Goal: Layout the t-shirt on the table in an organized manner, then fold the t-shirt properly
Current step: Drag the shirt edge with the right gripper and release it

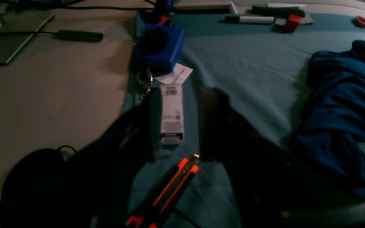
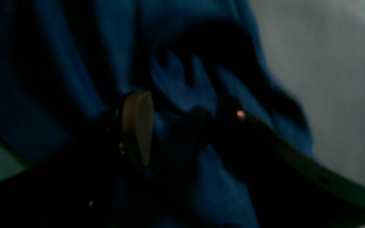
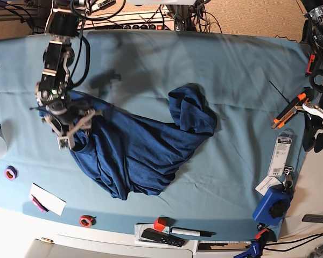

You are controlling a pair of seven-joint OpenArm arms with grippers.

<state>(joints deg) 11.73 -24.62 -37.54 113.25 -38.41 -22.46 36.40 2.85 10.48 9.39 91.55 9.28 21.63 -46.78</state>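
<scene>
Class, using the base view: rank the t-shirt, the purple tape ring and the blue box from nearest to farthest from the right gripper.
1. t-shirt: right under the right gripper.
2. purple tape ring: near the table's left edge.
3. blue box: far across, by the opposite edge.

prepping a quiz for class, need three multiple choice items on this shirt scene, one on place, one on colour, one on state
1. Where is the right gripper?
A. over the shirt's edge
B. by the blue box
C. off the table

2. What colour is the shirt?
A. red
B. navy
C. white

3. How does the shirt lie?
A. folded square
B. bunched and wrinkled
C. hanging off the table

Answers:
1 A, the base view shows its jaws at the shirt's edge.
2 B, it is dark blue on teal cloth.
3 B, creased heaps show, with no neat fold.
</scene>
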